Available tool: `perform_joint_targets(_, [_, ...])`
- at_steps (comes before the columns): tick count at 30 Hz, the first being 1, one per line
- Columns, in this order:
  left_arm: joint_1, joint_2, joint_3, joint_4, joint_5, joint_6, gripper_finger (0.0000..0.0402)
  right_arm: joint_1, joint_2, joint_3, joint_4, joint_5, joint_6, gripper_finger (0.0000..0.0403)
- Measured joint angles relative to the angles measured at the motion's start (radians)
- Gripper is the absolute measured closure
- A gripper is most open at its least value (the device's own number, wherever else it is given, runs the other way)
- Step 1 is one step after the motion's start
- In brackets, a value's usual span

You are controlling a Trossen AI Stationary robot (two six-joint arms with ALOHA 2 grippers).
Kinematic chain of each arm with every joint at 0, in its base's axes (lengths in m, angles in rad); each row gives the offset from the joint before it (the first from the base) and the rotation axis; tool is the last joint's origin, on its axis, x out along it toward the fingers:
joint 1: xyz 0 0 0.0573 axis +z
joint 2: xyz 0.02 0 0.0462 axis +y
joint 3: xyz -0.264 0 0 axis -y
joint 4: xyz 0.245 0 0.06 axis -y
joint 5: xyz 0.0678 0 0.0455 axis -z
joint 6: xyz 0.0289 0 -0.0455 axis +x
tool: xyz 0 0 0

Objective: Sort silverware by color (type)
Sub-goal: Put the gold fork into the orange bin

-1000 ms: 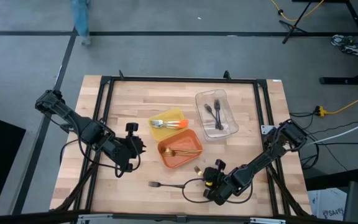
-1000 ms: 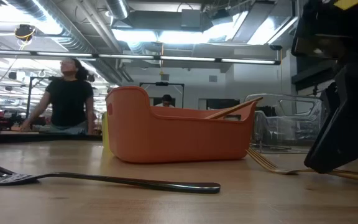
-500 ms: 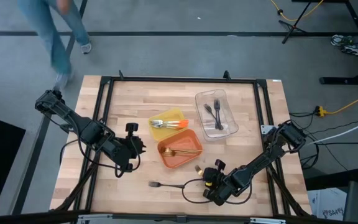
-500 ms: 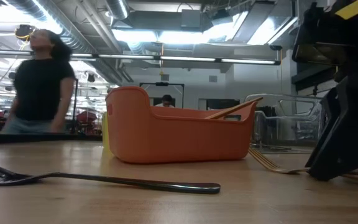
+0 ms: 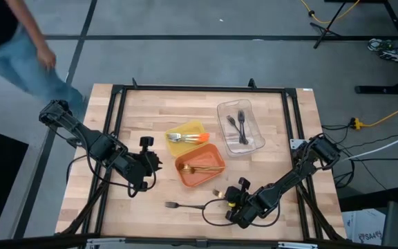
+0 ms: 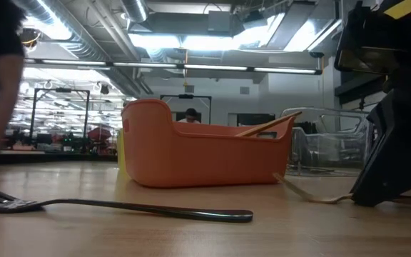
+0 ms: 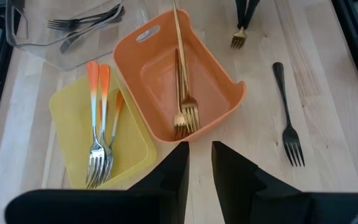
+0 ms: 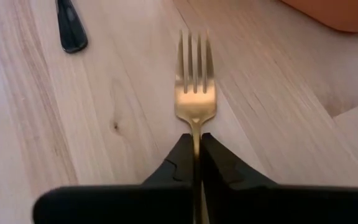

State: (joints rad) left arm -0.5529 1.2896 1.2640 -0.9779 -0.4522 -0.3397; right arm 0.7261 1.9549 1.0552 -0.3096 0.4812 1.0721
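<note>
My right end effector [image 8: 196, 144] is clamped on the gold fork's [image 8: 194, 93] handle, the fork still on the tabletop [image 8: 104, 124] beside the orange tray [image 5: 200, 165]. I see the left end effector [image 7: 197, 163] narrowly parted, holding nothing, facing that tray.

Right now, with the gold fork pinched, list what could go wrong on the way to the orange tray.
1. The right hand grips the gold fork only by its thin handle; it could twist or slip out.
2. The black fork lies loose on the table close by and might get knocked.
3. The orange tray already holds gold forks, one sticking up over its rim, which could snag the new one.
</note>
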Motion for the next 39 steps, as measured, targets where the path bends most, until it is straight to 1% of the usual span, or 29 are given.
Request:
perform_joint_targets(6, [0.000,0.000,0.000,0.000,0.000,0.001,0.0338,0.000,0.001,0.003,0.000,-0.002,0.000,0.0394])
perform_joint_targets(10, [0.000,0.000,0.000,0.000,0.000,0.001,0.0338,0.000,0.002,0.026,-0.023,-0.003,0.000,0.0400])
perform_joint_targets(13, [0.000,0.000,0.000,0.001,0.000,0.000,0.0338,-0.001,0.001,0.061,-0.071,-0.011,0.000,0.0399])
perform_joint_targets(17, [0.000,0.000,0.000,0.002,0.000,0.000,0.0338,-0.003,0.000,0.135,-0.179,-0.051,-0.001,0.0401])
perform_joint_targets(22, [0.000,0.000,0.000,0.003,0.000,0.001,0.0338,-0.016,-0.004,0.249,-0.293,-0.156,-0.020,0.0401])
perform_joint_targets(25, [0.000,0.000,0.000,0.004,0.000,0.001,0.0338,-0.029,-0.004,0.317,-0.320,-0.189,-0.089,0.0401])
perform_joint_targets(32, [0.000,0.000,0.000,0.008,0.000,0.000,0.0338,-0.086,-0.006,0.510,-0.430,-0.187,-0.275,0.0402])
perform_joint_targets(36, [0.000,0.000,0.000,0.008,0.000,0.000,0.0338,-0.138,-0.008,0.610,-0.502,-0.183,-0.422,0.0402])
perform_joint_targets(39, [0.000,0.000,0.000,0.008,0.000,0.000,0.0338,-0.185,-0.009,0.657,-0.538,-0.183,-0.537,0.0402])
